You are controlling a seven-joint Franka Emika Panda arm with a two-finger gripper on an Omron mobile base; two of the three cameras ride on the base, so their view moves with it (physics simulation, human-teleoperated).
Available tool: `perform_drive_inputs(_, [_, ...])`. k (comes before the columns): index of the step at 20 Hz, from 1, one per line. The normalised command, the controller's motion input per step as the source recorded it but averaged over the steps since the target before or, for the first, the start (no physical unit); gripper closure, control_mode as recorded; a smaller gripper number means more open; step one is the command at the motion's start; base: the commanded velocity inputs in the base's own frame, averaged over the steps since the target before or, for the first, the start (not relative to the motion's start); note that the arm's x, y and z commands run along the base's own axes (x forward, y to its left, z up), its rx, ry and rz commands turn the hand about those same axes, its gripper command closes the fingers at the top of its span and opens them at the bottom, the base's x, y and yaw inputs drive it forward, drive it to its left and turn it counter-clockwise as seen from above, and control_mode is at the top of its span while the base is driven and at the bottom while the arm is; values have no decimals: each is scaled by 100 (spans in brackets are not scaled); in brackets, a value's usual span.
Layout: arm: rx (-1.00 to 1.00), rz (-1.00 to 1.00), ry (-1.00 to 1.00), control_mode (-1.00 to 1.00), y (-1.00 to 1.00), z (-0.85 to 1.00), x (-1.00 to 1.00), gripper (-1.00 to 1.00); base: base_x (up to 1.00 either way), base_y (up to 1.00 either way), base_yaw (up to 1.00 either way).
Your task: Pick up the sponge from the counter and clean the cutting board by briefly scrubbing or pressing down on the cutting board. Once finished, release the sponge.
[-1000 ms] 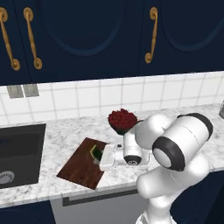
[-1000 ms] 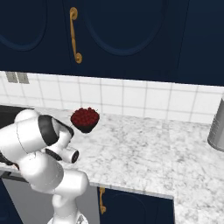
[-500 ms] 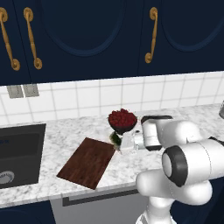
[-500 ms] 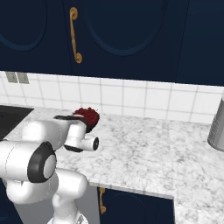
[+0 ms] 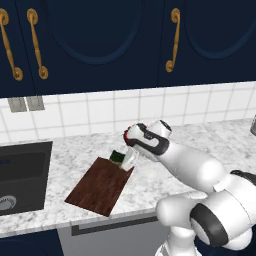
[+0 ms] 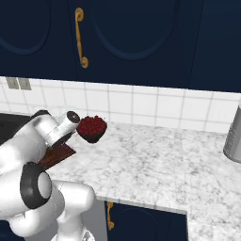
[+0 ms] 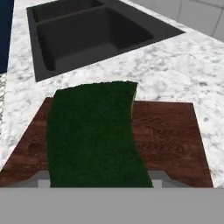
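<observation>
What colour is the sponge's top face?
Dark green, clearest in the hand view on the small rectangular sponge.

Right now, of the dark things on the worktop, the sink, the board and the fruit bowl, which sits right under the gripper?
The cutting board. The gripper holds the sponge over its far edge; the sink lies left, the bowl behind.

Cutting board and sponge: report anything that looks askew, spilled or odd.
Nothing is spilled or damaged. The cutting board lies at an angle to the counter's front edge. The sponge, gripped in the end effector, looks bent in the hand view, bowed along one edge, over the board's far corner.
</observation>
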Motion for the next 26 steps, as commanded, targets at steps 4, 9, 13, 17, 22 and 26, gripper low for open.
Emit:
perform_drive_inputs(4, [-58, 1, -14, -100, 100, -33, -63, 100, 0, 0, 0])
perform_drive_inputs(9, [-66, 6, 32, -100, 99, 6, -30, 100, 0, 0, 0])
perform_drive_inputs(13, [-77, 19, 58, -100, 64, 29, 28, 100, 0, 0, 0])
perform_drive_inputs(17, [-73, 13, 66, -100, 22, -1, 67, 100, 0, 0, 0])
perform_drive_inputs(22, [-68, 0, 39, -100, 3, -97, 6, 100, 0, 0, 0])
perform_drive_inputs(26, [-21, -13, -28, -100, -36, -100, -51, 100, 0, 0, 0])
